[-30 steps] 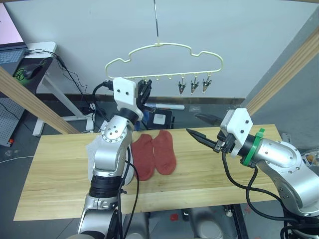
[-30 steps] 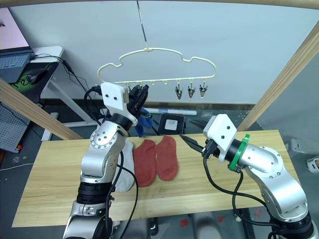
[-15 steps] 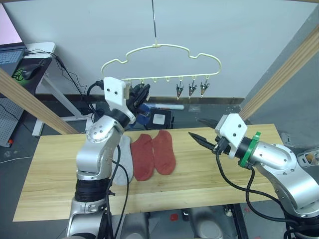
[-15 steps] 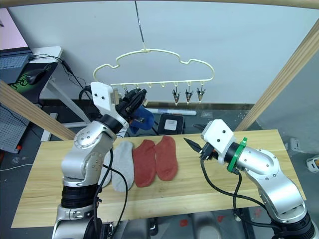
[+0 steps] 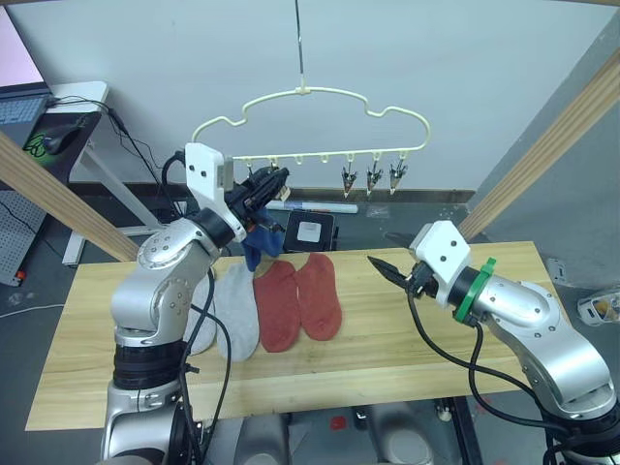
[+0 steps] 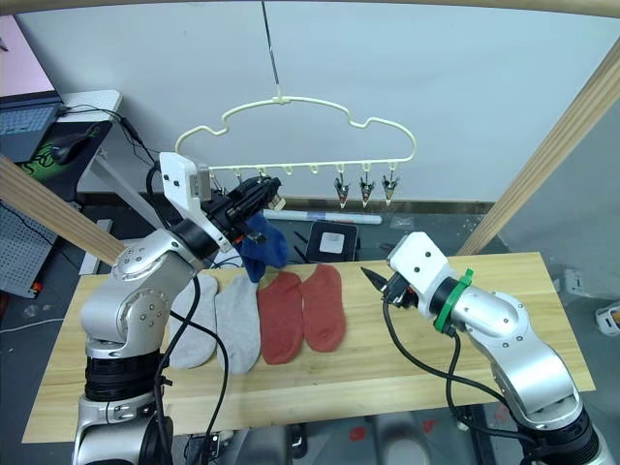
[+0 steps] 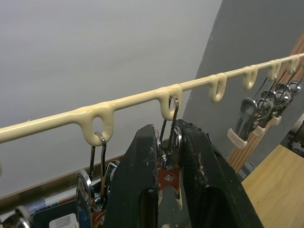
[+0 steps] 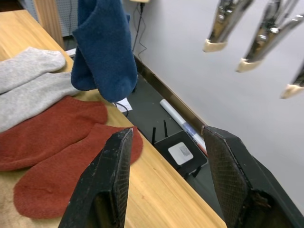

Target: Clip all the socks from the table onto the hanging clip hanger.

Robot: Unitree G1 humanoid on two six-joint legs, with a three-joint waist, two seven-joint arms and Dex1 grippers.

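The pale-yellow clip hanger (image 5: 329,153) hangs above the table's (image 5: 407,339) far edge. My left gripper (image 7: 167,133) is raised to its lower bar and shut on a silver clip (image 7: 169,156) near the bar's left end. Blue socks (image 6: 260,242) dangle just under that gripper. Two light grey socks (image 5: 232,310) and two rust red socks (image 5: 300,298) lie side by side on the table. My right gripper (image 5: 380,249) hovers open and empty above the table, right of the red socks.
Three free clips (image 5: 373,174) hang at the bar's right end. Slanted wooden poles stand at left (image 5: 58,194) and right (image 5: 552,145). A small black box (image 5: 308,232) sits on the floor behind the table. A desk (image 5: 68,97) stands at far left.
My left arm swung its elbow out to the left while the gripper stayed at the clips, uncovering the grey socks and the hanging blue socks. The right gripper edged slightly left.
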